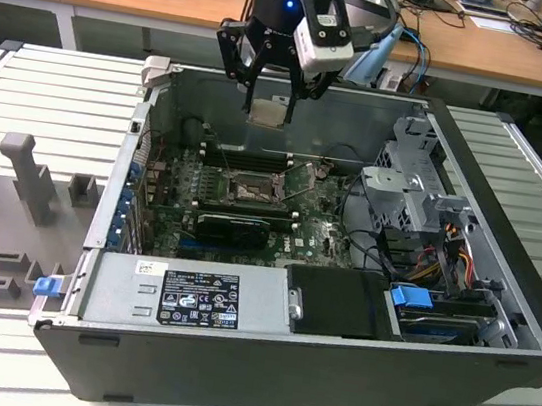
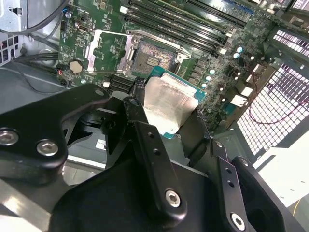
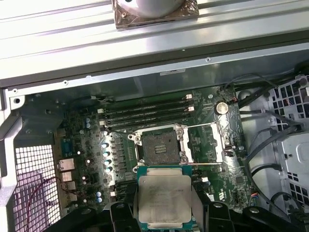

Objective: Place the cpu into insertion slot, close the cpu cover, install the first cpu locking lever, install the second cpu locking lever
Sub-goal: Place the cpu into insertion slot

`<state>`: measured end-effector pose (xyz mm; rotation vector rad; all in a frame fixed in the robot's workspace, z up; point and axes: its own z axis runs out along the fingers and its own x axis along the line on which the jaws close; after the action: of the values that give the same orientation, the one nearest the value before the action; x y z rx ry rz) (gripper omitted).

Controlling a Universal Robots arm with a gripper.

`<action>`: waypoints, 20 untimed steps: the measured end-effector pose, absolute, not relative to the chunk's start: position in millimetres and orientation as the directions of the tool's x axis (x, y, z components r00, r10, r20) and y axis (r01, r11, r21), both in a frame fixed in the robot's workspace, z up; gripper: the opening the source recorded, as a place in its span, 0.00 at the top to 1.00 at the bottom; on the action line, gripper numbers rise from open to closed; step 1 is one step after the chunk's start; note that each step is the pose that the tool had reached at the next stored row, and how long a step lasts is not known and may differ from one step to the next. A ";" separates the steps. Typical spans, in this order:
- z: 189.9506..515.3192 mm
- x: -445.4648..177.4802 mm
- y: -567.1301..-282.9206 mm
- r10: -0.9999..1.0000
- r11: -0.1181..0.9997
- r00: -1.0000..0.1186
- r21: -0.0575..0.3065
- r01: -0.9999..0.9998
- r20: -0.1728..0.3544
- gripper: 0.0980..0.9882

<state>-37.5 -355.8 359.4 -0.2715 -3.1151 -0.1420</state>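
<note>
Cpu (image 3: 164, 200), a small flat square with a pale metal face, hangs level in the air, pinched between the two black fingers of the claw (image 1: 270, 110). The claw is narrowed onto two opposite edges of the cpu. It hovers above the open computer case (image 1: 325, 392), which lies on a slatted metal table (image 1: 520, 157). Below, on the green motherboard (image 3: 87, 159), we see the insertion slot (image 3: 161, 147), uncovered and near the chip, not touching it. We judge the cpu light, stiff and thin, with a smooth face and a delicate underside. Its edges look like the safest place to hold it.
</note>
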 end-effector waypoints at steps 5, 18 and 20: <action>359.4 -37.5 -355.8 0.188 0.978 -0.982 0.089 0.189 0.019 0.51; 359.4 -37.5 -355.8 0.222 0.971 -0.975 0.089 0.223 0.019 0.51; 359.4 -37.5 -355.8 0.233 0.968 -0.972 0.089 0.234 0.019 0.51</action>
<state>-37.5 -355.8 359.4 -0.3685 -3.1078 -0.1427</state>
